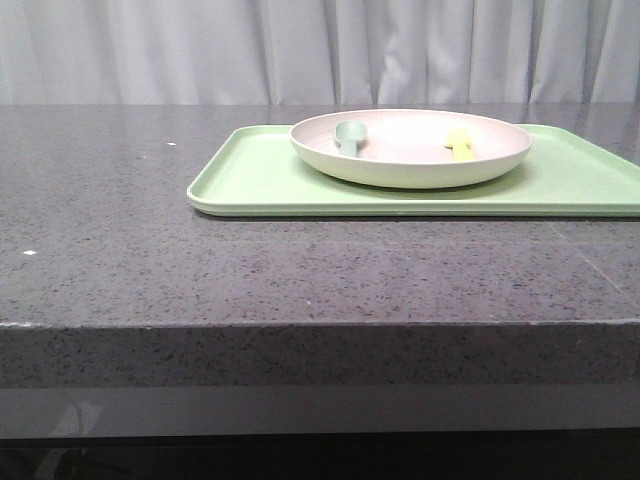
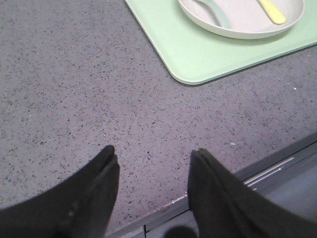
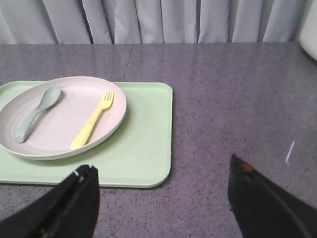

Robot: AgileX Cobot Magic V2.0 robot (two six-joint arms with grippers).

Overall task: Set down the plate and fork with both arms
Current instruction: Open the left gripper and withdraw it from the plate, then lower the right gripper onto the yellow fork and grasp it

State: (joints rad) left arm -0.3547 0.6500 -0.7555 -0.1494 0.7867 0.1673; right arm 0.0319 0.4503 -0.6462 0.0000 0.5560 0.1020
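The cream plate [image 1: 420,165] sits on the light green tray [image 1: 260,185] at the right back of the table. The yellow fork [image 1: 460,143] lies inside the plate on its right side; it also shows in the right wrist view [image 3: 91,123] and the left wrist view [image 2: 272,10]. The plate shows in the right wrist view [image 3: 62,134] and the left wrist view [image 2: 237,22]. My left gripper [image 2: 153,153] is open and empty over bare counter near the front edge. My right gripper [image 3: 161,171] is open and empty, just off the tray's corner. Neither arm shows in the front view.
A pale grey-green spoon [image 1: 350,135] lies in the plate's left side, also in the right wrist view [image 3: 37,113]. The grey speckled counter [image 1: 150,250] has a front edge close to the left gripper. A grey curtain [image 1: 300,50] hangs behind.
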